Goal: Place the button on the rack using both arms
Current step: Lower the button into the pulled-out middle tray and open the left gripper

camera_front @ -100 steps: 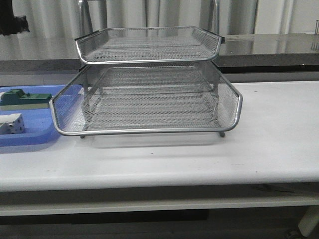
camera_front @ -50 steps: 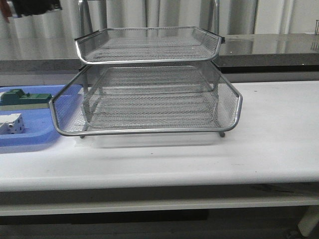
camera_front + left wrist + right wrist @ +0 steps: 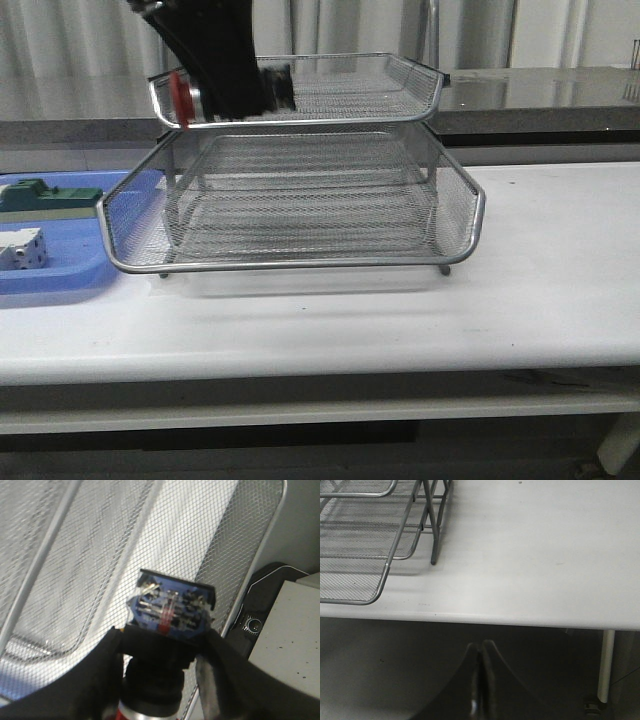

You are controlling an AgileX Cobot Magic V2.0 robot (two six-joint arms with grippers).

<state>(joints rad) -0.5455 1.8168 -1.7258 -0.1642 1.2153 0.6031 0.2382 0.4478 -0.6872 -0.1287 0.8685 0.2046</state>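
Jaws of the black wedge-shaped left gripper (image 3: 162, 667) are clamped on the small push-button switch (image 3: 171, 611), its black fingers (image 3: 100, 675) pressing the dark body from both sides. In the left wrist view the button's blue rear end with its metal terminals points away from the camera, over silver mesh, while a strip of its red cap and silver collar shows low between the fingers.

From the front, the left gripper (image 3: 225, 75) hangs at the left front corner of the top tier of the two-tier silver wire-mesh rack (image 3: 300, 170), and the red cap (image 3: 180, 98) sticks out to the left, just at the chrome rim. Whether the button touches the mesh cannot be told.

Closed with nothing between them, the right gripper's (image 3: 480, 680) jaws sit higher than the white tabletop (image 3: 535, 545), out past its edge, well apart from the rack's thin leg (image 3: 434, 530).

A flat blue plastic tray (image 3: 70, 275) lies left of the rack, holding a green block (image 3: 45, 197) and a white block (image 3: 22, 250).
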